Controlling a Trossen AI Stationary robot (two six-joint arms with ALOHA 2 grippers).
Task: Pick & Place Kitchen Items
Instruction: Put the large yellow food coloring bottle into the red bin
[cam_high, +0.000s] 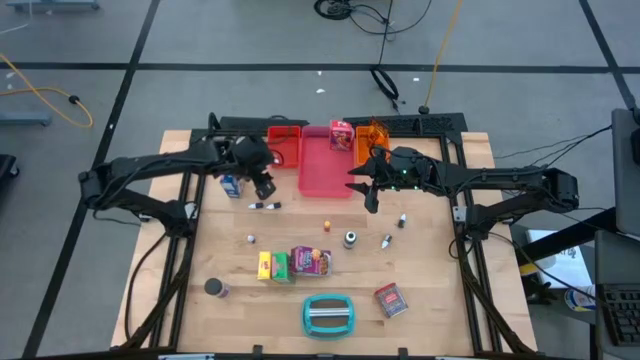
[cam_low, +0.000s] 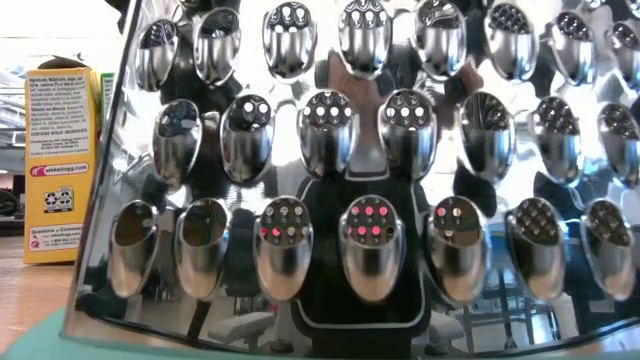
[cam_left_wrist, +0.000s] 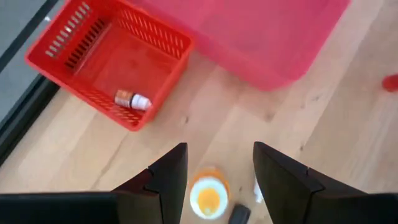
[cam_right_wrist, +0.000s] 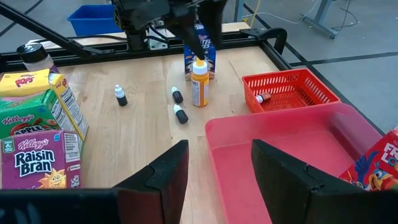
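Right now the left pincer (cam_left_wrist: 214, 174) hangs fingers apart over the upright orange bottle (cam_right_wrist: 199, 84) on the counter (cam_high: 440, 300), near the red basket (cam_left_wrist: 112, 62); the right pincer (cam_right_wrist: 214, 168), also spread, hovers by the pink tray (cam_high: 325, 165).

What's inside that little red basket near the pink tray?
The red basket holds one tiny bottle, lying on its side on the floor by a wall. Otherwise the floor shows bare; the near wall hides a strip in the right wrist view.
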